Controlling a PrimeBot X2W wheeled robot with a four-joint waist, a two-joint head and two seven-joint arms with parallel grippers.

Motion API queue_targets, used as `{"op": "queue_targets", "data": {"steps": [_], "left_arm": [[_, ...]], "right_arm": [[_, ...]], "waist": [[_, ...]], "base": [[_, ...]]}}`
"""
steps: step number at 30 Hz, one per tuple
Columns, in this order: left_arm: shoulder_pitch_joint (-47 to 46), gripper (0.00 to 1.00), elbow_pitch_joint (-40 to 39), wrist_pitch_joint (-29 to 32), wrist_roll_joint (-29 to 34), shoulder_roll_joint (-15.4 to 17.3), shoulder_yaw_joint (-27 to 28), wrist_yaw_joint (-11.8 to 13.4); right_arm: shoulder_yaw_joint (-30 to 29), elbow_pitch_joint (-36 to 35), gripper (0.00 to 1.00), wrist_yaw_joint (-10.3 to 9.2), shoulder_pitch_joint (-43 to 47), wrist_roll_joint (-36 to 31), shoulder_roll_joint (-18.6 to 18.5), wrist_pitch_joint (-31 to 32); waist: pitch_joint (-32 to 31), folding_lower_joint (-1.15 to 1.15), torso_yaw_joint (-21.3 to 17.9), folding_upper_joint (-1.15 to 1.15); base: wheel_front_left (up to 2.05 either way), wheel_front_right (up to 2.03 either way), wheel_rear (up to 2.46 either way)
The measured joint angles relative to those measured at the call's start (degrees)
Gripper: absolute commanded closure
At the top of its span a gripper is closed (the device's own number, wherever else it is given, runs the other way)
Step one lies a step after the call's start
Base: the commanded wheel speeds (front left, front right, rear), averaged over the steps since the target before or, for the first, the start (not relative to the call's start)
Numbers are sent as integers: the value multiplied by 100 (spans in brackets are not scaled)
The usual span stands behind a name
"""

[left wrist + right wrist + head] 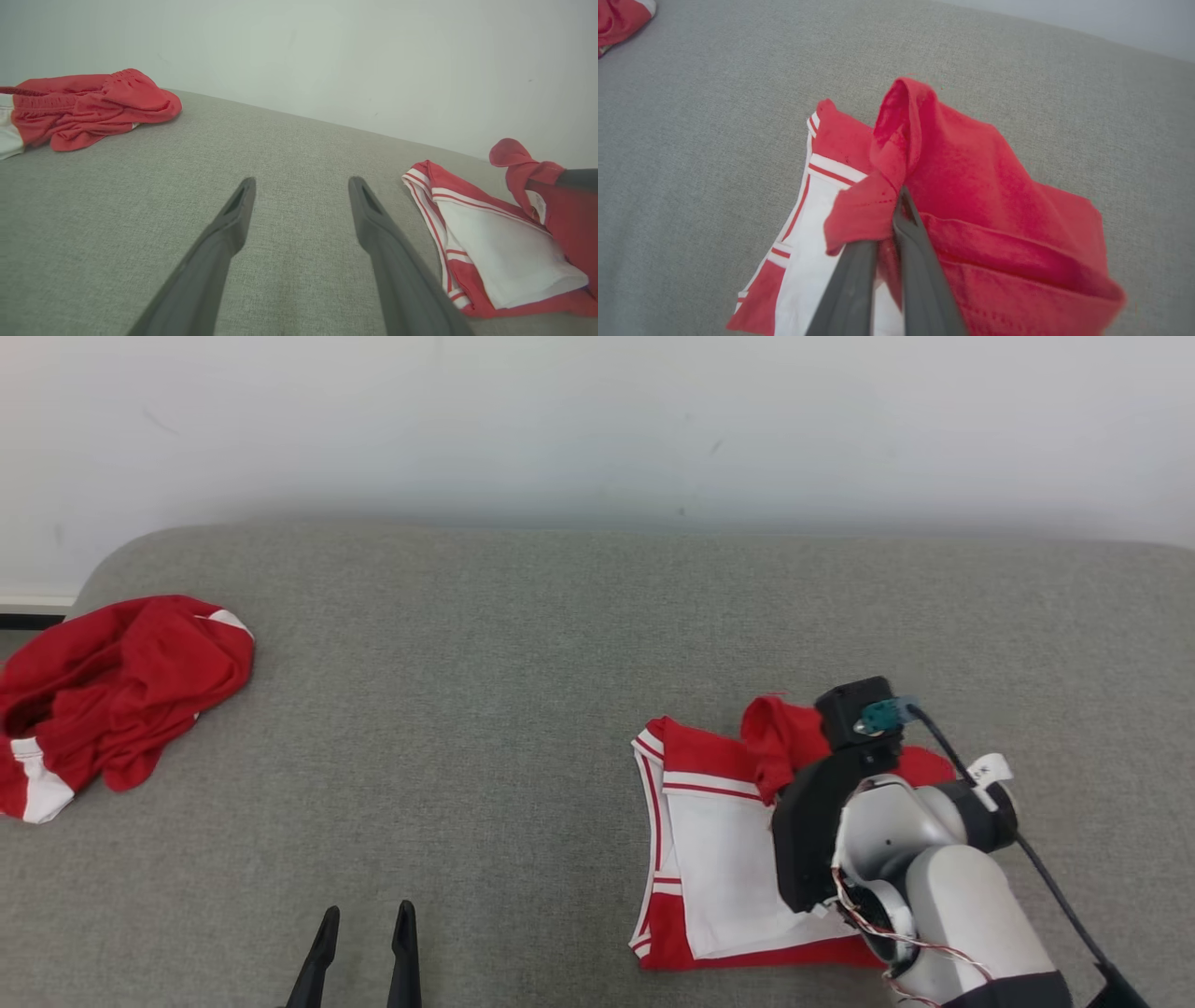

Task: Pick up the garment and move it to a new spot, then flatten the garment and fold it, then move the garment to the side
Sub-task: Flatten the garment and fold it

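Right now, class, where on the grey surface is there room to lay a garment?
Bare: the stretch between the crumpled red garment and the red-and-white garment. Crowded: the right side, where the right gripper pinches cloth.

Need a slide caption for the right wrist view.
Close-up: right end effector shut on a raised red flap of the red-and-white fabric garment lying on the grey woven cushion.

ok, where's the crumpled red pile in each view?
Head: pile far left, mid-height.
Left wrist: pile top left.
Right wrist: pile in top-left corner, cropped.
Shared landmark: striped garment, right of the pile in all three.
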Motion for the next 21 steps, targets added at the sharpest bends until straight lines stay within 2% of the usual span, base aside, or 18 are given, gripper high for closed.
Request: {"op": "queue_targets", "data": {"steps": [7,18,19,20,21], "left_arm": [[2,0,19,0,-9,0,-22,24],[-2,0,14,0,-14,0,-85,42],[-20,0,11,0,-14,0,-93,44],[-33,0,9,0,-16,-1,-103,48],[-41,0,9,0,-18,0,-102,52]], "right_arm": [[263,465,100,-1,-124,112,33,-147],[613,1238,100,-1,-311,746,38,-477],[633,1291,87,-1,-321,767,38,-510],[652,1336,67,-1,-327,831,38,-546],[677,1368,0,-1,-334,894,38,-609]], "waist": [[1,0,131,0],[19,0,243,0],[20,0,251,0],[17,1,254,0],[13,1,250,0]], "base": [[0,0,0],[0,0,0],[0,0,0],[0,0,0],[0,0,0]]}}
